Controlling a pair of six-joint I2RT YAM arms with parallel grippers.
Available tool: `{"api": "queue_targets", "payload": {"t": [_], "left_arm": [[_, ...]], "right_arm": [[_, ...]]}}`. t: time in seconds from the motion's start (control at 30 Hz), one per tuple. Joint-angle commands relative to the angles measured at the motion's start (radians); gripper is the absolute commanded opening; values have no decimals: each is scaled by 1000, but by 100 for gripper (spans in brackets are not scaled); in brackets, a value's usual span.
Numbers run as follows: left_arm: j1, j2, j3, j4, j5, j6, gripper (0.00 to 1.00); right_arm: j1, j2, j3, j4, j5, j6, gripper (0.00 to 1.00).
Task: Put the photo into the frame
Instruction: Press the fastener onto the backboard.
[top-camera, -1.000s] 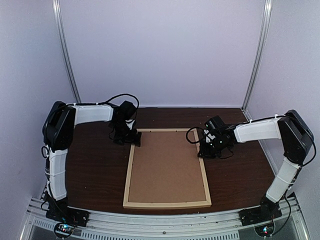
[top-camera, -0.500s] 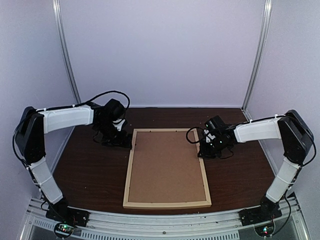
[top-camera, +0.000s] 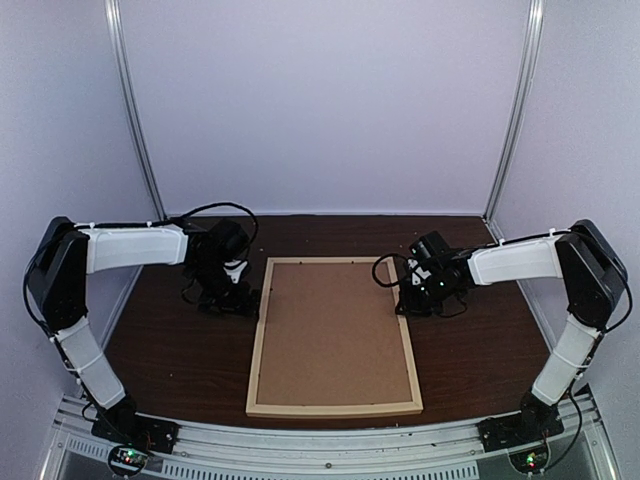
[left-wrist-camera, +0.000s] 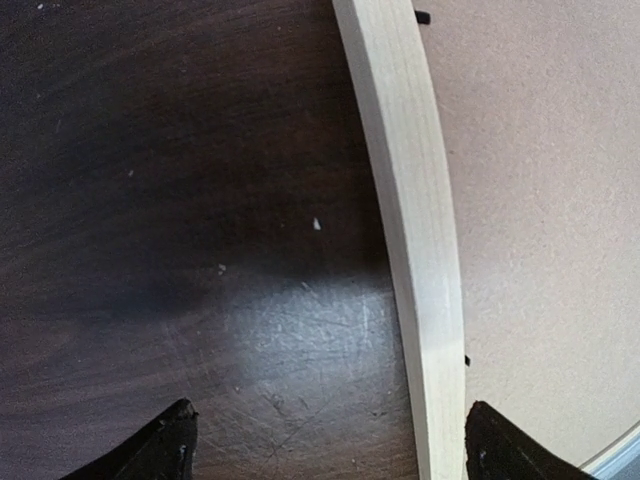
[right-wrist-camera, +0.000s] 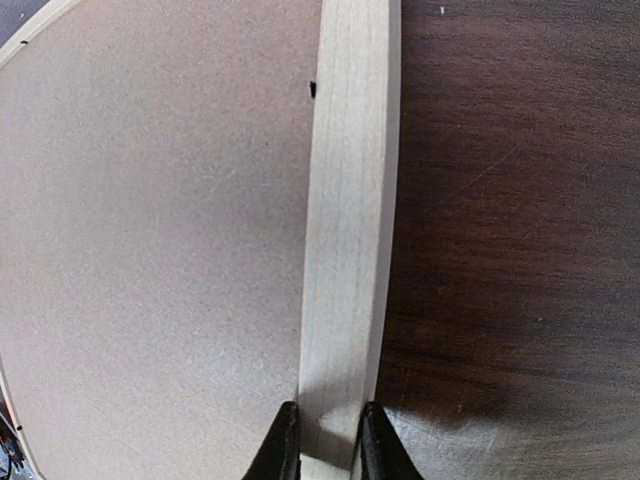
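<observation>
the large rectangular frame of thin pale wood strips (top-camera: 333, 408) lies flat on the dark brown wooden table (top-camera: 180, 350), between the two arms, with its long sides running near to far. a brown backing board (top-camera: 335, 330) fills the whole opening, so i can't see anything under it. i can't find the photo in any view.

the right gripper (top-camera: 405, 304) is at the far part of the frame's right strip. on the right wrist camera its gripper (right-wrist-camera: 327, 440) is pinched narrow, with one black fingertip on each side of the strip (right-wrist-camera: 345, 220). only the tips show, cut off by the bottom edge.

the left gripper (top-camera: 236, 304) hangs just left of the frame's left strip, toward the far end. on its own camera the gripper (left-wrist-camera: 325, 450) is spread wide and holds nothing. one tip is over bare table (left-wrist-camera: 180, 200) and the other is past the strip (left-wrist-camera: 415, 230), over the board (left-wrist-camera: 540, 200). i can't tell whether the tips touch down.

a small black tab (left-wrist-camera: 421, 17) shows at the strip's inner edge, too small to make out.
</observation>
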Motion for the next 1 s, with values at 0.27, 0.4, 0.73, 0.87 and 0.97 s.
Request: {"api": "queue_targets", "payload": {"t": [0.27, 0.4, 0.73, 0.87, 0.97], "left_arm": [[-17, 86, 40, 30, -6, -21, 94], [-17, 114, 58, 25, -7, -20, 94], [-17, 120, 63, -3, -38, -32, 94], [-17, 103, 49, -13, -42, -38, 94], [-17, 85, 32, -19, -43, -46, 93]], "right_arm": [[-8, 74, -49, 68, -8, 5, 9], [-6, 74, -51, 67, -7, 6, 9], [-7, 89, -38, 64, -13, 2, 9], [-7, 89, -37, 62, -13, 1, 9], [-7, 88, -38, 62, -14, 2, 9]]}}
